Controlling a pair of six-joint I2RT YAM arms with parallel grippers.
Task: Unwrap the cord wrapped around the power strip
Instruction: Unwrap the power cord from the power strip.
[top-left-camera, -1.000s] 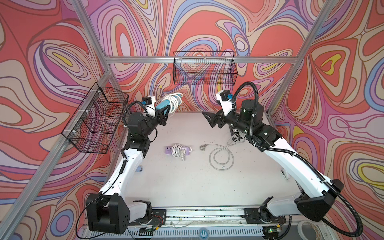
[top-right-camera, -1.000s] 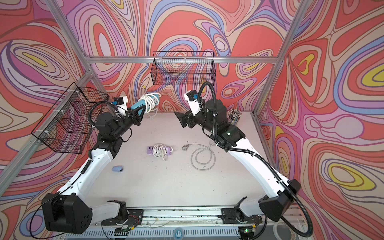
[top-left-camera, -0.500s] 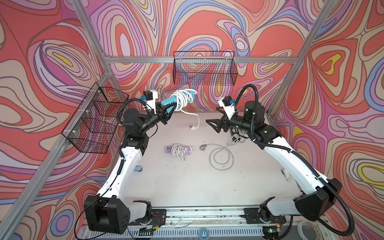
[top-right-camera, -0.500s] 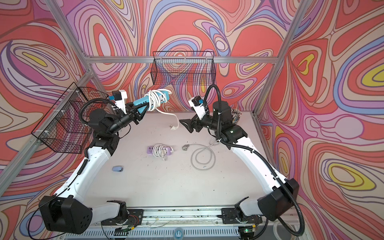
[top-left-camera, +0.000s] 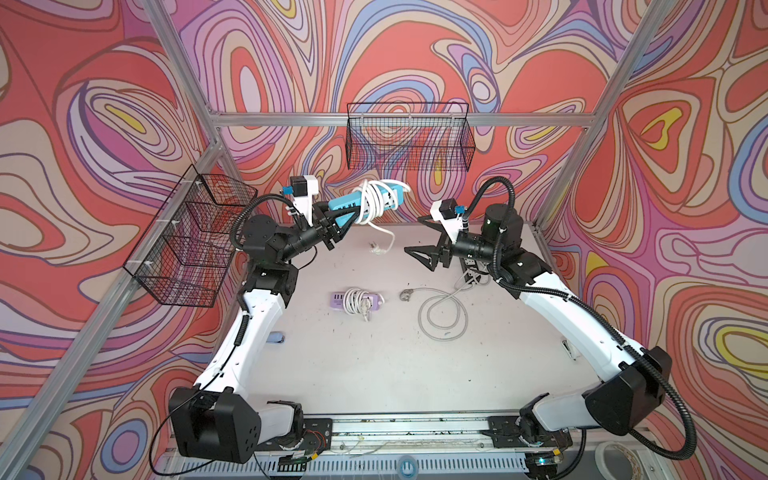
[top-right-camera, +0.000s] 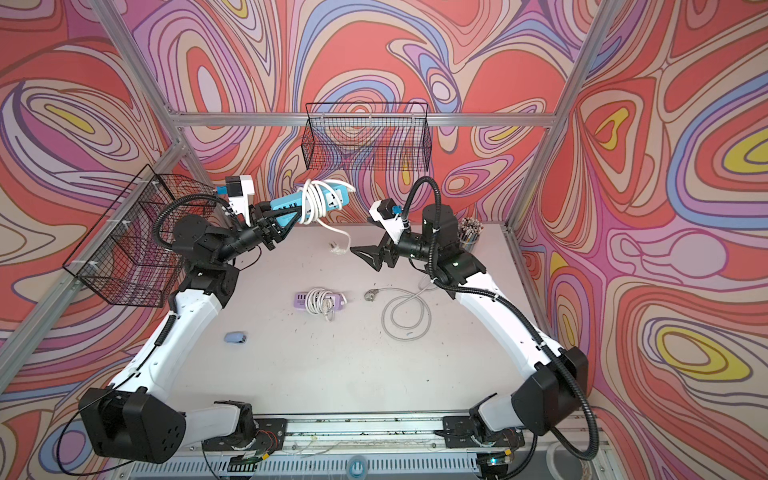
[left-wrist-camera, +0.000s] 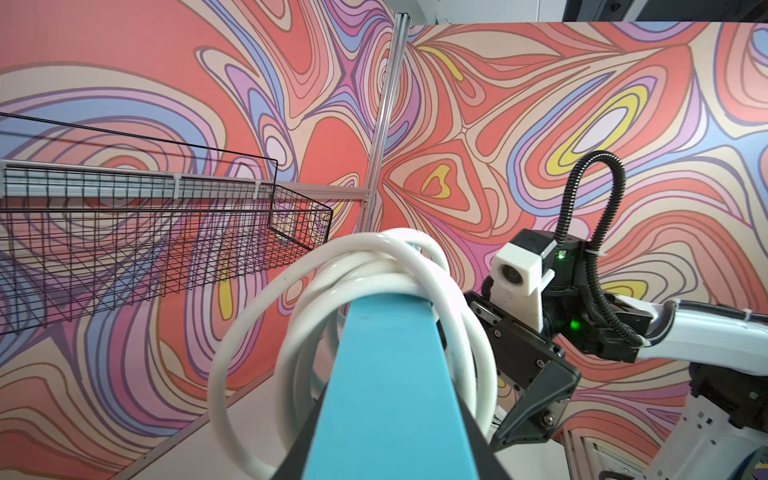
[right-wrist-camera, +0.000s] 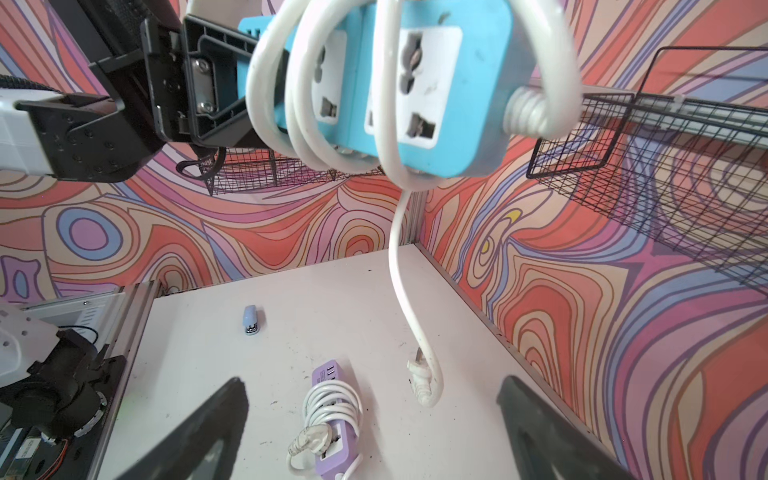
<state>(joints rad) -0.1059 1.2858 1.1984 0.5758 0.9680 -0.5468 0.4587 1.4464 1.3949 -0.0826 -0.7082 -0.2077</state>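
White cord (top-left-camera: 371, 194) loops several times around the middle of the blue power strip (top-left-camera: 392, 199), which is held in the air above the far part of the surface (top-left-camera: 374, 374), near the wire basket (top-left-camera: 409, 141) on the back wall. The left pincer (top-left-camera: 337, 221) is clenched on one end of the strip, and the other end tilts upward, away from the arm. In the left wrist view the coils sit slack around the blue body, some standing off from it. One free length of the cord drops from the coils and curls at the bottom into the plug (top-left-camera: 376, 249), which dangles well above the surface. The right pincer (top-left-camera: 413, 234) is released, its black fingers (right-wrist-camera: 224, 419) spread wide and holding nothing. It is apart from the strip and lower than it, pointing toward the dangling plug. On the surface lie a purple power strip (top-left-camera: 337, 299) with its own white cable wound around it, a loose grey cable (top-left-camera: 420, 318) looped beside it, and a small blue stapler (top-right-camera: 235, 337) nearer the left arm.
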